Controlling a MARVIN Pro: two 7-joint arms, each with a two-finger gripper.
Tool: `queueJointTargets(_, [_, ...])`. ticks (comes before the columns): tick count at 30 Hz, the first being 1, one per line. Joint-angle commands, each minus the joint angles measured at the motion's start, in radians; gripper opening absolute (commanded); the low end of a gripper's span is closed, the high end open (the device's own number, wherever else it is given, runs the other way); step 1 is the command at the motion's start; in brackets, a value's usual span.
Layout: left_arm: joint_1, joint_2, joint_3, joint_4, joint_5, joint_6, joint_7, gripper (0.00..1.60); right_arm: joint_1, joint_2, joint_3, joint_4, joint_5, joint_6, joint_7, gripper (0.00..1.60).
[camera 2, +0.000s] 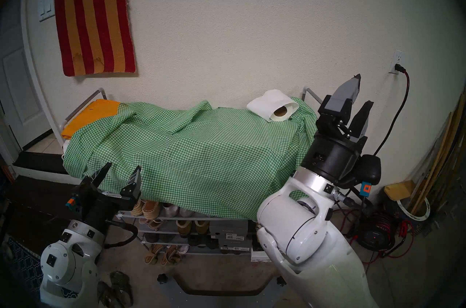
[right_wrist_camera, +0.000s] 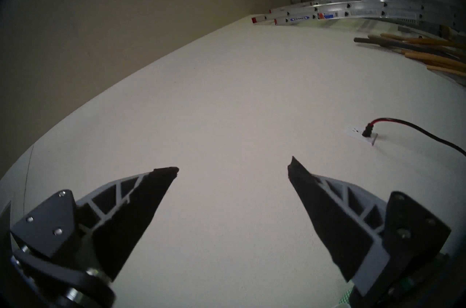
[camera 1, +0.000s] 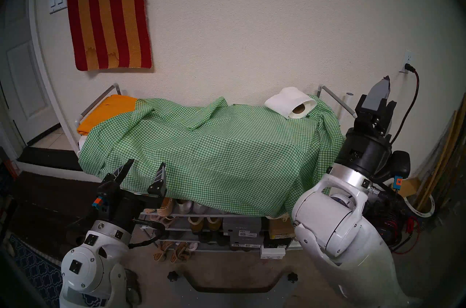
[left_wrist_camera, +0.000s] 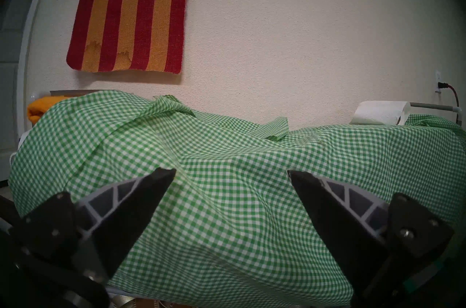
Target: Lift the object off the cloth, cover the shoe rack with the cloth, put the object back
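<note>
The green-and-white gingham cloth [camera 1: 206, 148] lies draped over the top and front of the shoe rack [camera 1: 176, 223]. The white tissue roll [camera 1: 292, 103] with its brown core lies on its side on the cloth at the rack's back right corner; it also shows in the left wrist view [left_wrist_camera: 380, 113]. My left gripper [camera 1: 147, 165] is open and empty, just in front of the cloth's lower left part [left_wrist_camera: 227, 199]. My right gripper [camera 1: 387, 93] is open and empty, raised to the right of the rack and pointing at the bare wall [right_wrist_camera: 233, 168].
A folded orange-yellow cloth [camera 1: 106, 111] lies uncovered at the rack's left end. Shoes and boxes [camera 1: 242, 229] fill the lower shelves. A red-and-gold rug [camera 1: 108, 10] hangs on the wall. A red cord [camera 1: 413, 88] is plugged in at right; poles [camera 1: 443, 156] lean in the corner.
</note>
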Motion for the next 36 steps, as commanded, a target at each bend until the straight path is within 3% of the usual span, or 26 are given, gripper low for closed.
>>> queueJointTargets(1, [-0.001,0.001,0.003,-0.001,0.003,0.002,0.001,1.60,0.026,-0.110,-0.006,0.000,-0.104,0.079,-0.104,1.60])
queueJointTargets(7, [-0.001,0.001,0.004,-0.002,0.004,0.002,0.002,1.60,0.023,-0.185,-0.009,-0.023,-0.136,0.191,-0.156,1.60])
queueJointTargets(9, [-0.001,0.001,0.004,-0.002,0.004,0.002,0.003,1.60,0.046,-0.187,-0.028,-0.027,-0.117,0.168,-0.193,1.60])
queueJointTargets(10, [-0.001,0.002,0.004,-0.002,0.004,0.002,0.003,1.60,0.058,-0.227,-0.032,-0.023,-0.117,0.149,-0.219,1.60])
queueJointTargets(11, [-0.001,0.002,0.005,-0.002,0.004,0.001,0.003,1.60,0.067,-0.215,-0.041,-0.029,-0.088,0.099,-0.233,1.60])
queueJointTargets(13, [-0.001,0.002,0.005,-0.002,0.004,0.001,0.004,1.60,0.068,-0.248,-0.035,-0.024,-0.102,0.103,-0.234,1.60])
queueJointTargets(25, [-0.001,0.003,0.005,-0.002,0.004,0.002,0.005,1.60,0.065,-0.279,-0.017,-0.015,-0.093,0.085,-0.203,1.60])
queueJointTargets(27, [-0.001,0.003,0.005,-0.002,0.004,0.002,0.005,1.60,0.066,-0.291,-0.001,0.006,-0.101,0.191,-0.177,1.60])
queueJointTargets(29, [-0.001,0.002,0.005,-0.002,0.004,0.001,0.005,1.60,0.074,-0.304,0.017,0.042,-0.103,0.197,-0.130,1.60])
queueJointTargets(31, [-0.001,0.002,0.005,-0.002,0.004,0.001,0.006,1.60,0.088,-0.274,0.032,0.080,-0.124,0.211,-0.101,1.60])
queueJointTargets(36, [-0.001,0.002,0.006,-0.001,0.005,0.000,0.006,1.60,0.132,-0.249,0.049,0.147,-0.187,0.299,-0.061,1.60])
